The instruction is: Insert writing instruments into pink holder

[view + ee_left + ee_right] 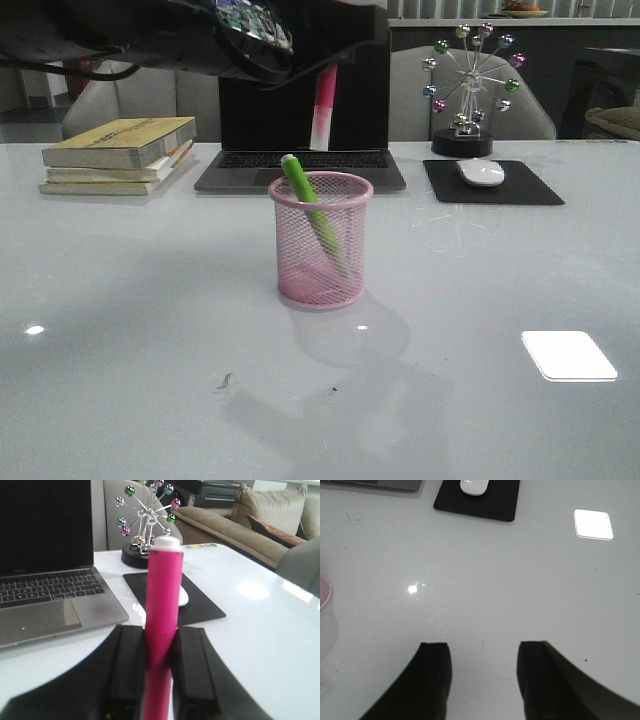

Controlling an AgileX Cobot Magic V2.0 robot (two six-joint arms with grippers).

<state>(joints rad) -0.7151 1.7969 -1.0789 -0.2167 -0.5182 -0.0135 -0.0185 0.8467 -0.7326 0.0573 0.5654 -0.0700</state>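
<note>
Holding the pink marker point(162, 625) clamped above the cup point(320, 240), the left gripper point(161, 665) must lower it beside the green marker point(312, 205); right jaws stand apart.

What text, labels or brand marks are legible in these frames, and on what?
None can be read.
Laptop: small mark below the screen and key legends, too blurred to read.
Top book of the stack: faint print on the cover, too small to read.
Pink marker between the left gripper's fingers: no print visible.
Green marker, pink holder, mouse: no markings seen.
</note>
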